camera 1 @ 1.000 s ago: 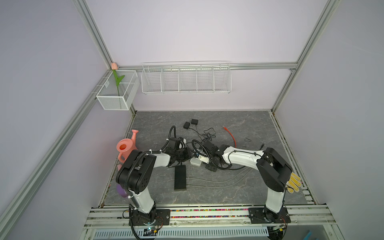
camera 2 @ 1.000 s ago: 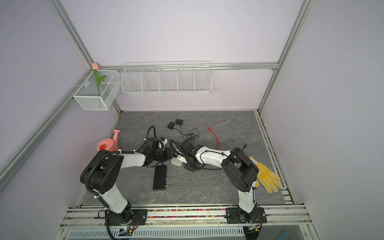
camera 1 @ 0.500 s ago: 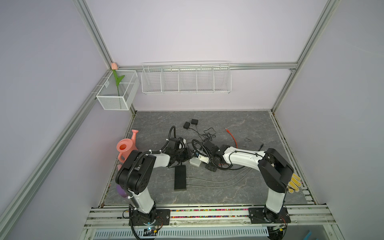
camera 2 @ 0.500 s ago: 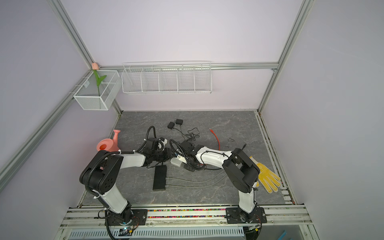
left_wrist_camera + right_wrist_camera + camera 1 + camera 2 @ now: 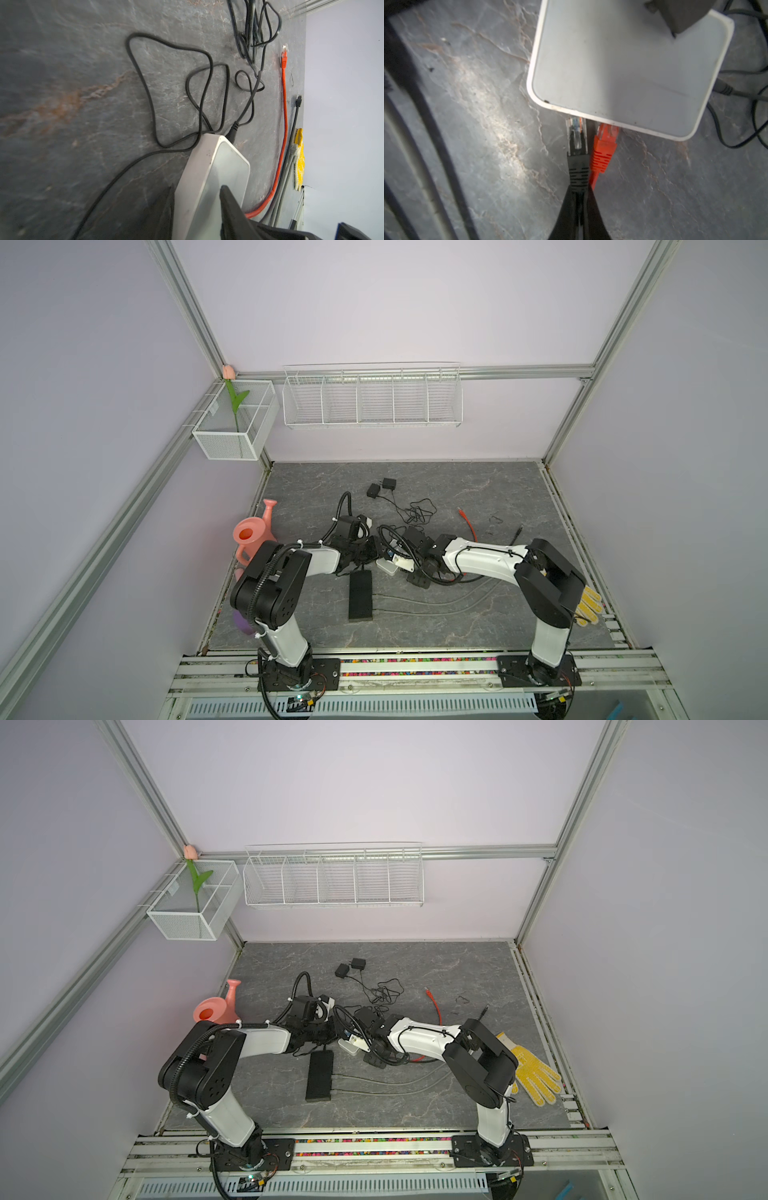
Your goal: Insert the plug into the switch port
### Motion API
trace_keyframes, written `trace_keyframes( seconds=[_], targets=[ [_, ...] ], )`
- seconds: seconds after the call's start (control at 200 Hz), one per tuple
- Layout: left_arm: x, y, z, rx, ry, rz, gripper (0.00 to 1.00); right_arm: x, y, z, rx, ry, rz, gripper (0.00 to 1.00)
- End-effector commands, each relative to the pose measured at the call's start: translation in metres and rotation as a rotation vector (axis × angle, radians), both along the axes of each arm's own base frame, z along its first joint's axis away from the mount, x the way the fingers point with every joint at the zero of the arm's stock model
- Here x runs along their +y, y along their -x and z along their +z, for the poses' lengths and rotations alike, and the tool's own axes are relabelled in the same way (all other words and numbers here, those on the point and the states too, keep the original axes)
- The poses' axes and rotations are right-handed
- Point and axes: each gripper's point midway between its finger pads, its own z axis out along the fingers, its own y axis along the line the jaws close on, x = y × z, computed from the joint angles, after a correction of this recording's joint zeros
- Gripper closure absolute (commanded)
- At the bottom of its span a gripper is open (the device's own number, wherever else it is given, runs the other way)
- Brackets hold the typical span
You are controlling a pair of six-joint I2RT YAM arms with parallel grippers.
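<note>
At lower centre, the right gripper [image 5: 580,192] pinches the black plug [image 5: 577,145] tight, its clear tip meeting the edge of the switch [image 5: 623,72] beside an orange plug [image 5: 604,145]. Farther off, the left gripper [image 5: 197,189], part-closed, clamps the switch. The right arm and the switch have shifted slightly in the last second, but seating seems unfinished.

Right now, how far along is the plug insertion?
Done: the left gripper clamps the white switch, and the orange plug looks already seated in a port. In hand: the right gripper pinches the black plug, its clear tip at the switch's edge beside the orange one. Left: push it in; most of the connector is outside.
</note>
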Motion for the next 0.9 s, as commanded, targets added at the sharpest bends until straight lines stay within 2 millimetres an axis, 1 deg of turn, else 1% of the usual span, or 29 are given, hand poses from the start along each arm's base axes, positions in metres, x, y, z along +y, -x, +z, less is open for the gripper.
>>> trace_keyframes(
  seconds=[0.0, 0.265, 0.4, 0.76, 0.895],
  targets=[
    [0.0, 0.012, -0.004, 0.019, -0.017, -0.025, 0.64, 0.008, 0.001, 0.004, -0.004, -0.052, -0.003, 0.93],
    [0.001, 0.012, -0.005, 0.02, -0.022, -0.026, 0.64, -0.001, 0.002, -0.002, -0.004, -0.013, -0.022, 0.93],
    [0.002, 0.013, -0.007, 0.022, -0.031, -0.028, 0.64, -0.001, 0.008, -0.003, 0.002, -0.019, -0.013, 0.93],
    [0.004, 0.013, -0.006, 0.02, -0.031, -0.026, 0.64, 0.001, 0.012, -0.001, 0.004, -0.022, 0.003, 0.93],
    [0.004, 0.014, -0.006, 0.023, -0.03, -0.026, 0.64, 0.002, 0.011, -0.001, -0.003, -0.022, 0.0, 0.93]
  ],
)
